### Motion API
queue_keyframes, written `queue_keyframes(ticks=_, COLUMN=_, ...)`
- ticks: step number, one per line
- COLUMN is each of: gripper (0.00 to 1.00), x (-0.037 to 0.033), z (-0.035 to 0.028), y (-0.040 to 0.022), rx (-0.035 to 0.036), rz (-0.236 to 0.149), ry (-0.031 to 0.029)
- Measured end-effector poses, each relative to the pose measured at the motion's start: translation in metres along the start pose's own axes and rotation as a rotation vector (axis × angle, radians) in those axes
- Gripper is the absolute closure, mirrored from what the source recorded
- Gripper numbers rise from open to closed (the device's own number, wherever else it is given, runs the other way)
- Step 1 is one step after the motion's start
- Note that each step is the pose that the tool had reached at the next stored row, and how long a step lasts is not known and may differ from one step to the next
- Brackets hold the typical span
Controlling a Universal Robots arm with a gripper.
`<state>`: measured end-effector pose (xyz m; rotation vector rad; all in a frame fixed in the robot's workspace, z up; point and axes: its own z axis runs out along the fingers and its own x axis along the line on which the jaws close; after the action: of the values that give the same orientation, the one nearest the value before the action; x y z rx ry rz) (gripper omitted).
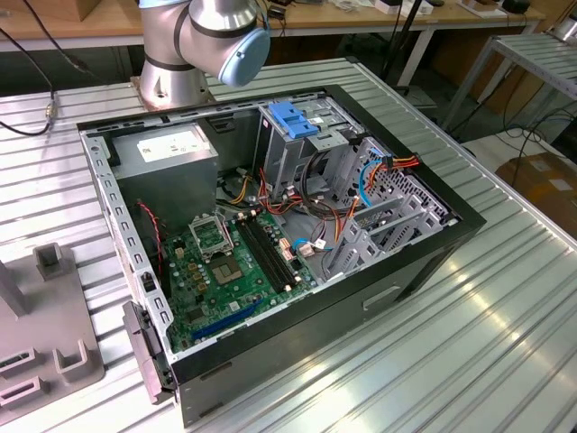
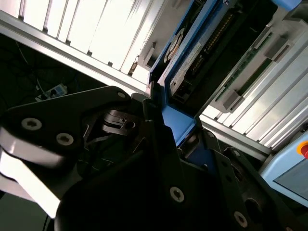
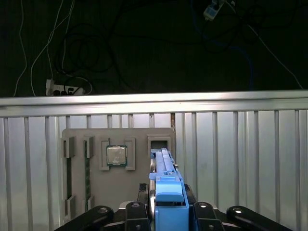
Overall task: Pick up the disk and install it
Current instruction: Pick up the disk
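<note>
Your gripper (image 3: pixel 166 212) clamped on the disk (image 3: pixel 167 190) (blue rails, seen edge-on), over the grey tray (image 3: pixel 120 187), processor chip (image 3: pixel 116 156) alongside

disk (image 3: pixel 167 192) between jaws | chip (image 3: pixel 116 156) in holder plate (image 3: pixel 115 187) | plate on table (image 3: pixel 240 159)

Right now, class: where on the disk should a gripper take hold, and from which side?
Pinch the disk across its two broad flat faces, near the blue-railed end, coming from that free end. It stands on edge with both faces exposed; the gripper is shut on it this way.
</note>
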<state>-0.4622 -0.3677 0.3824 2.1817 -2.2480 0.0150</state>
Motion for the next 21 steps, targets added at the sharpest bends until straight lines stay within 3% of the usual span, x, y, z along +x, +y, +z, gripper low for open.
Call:
queue_keyframes(ticks=4, gripper=0.63, x=0.0, z=-0.0006, y=0.0, rx=-0.0003, rz=0.0, ry=0.0001)
queue_keyframes(ticks=8, gripper=0.63, x=0.0001, z=-0.0097, y=0.0, rx=0.0, rz=0.0, ry=-0.0005)
queue_keyframes(ticks=14, gripper=0.63, x=0.0003, z=-0.0181, y=0.0, rx=0.0, rz=0.0, ry=-0.0005)
queue_keyframes(ticks=21, gripper=0.63, x=0.0005, z=-0.0341, y=0.0, rx=0.0, rz=0.0, ry=-0.0005)
